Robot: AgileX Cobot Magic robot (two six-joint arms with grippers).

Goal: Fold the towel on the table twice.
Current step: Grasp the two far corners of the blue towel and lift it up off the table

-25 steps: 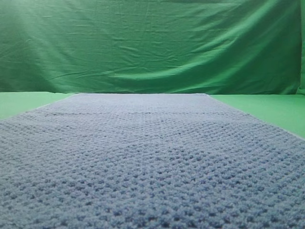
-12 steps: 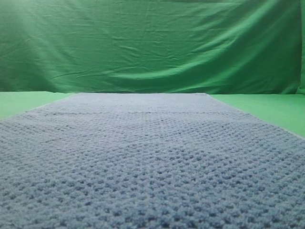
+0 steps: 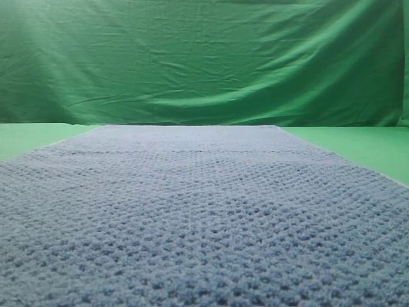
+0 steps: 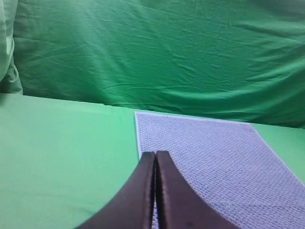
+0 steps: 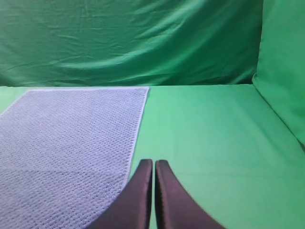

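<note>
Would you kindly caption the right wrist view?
Right gripper, jaws shut, poised beside the flat towel's edge.

Bare table (image 4: 62, 157) left of towel (image 3: 204, 217), bare table right of it; only the backdrop curtain (image 3: 204, 57) bounds the upper frame

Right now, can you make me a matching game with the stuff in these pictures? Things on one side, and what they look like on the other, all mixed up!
Things:
1. towel
2. table
3. left gripper
4. backdrop curtain

Descriptions:
A. wrinkled green cloth hanging at the back
B. dark fingers pressed shut, holding nothing
C. bumpy blue-grey cloth lying flat and unfolded
D. smooth bright green surface under everything

Right pairs: 1-C, 2-D, 3-B, 4-A.
</note>
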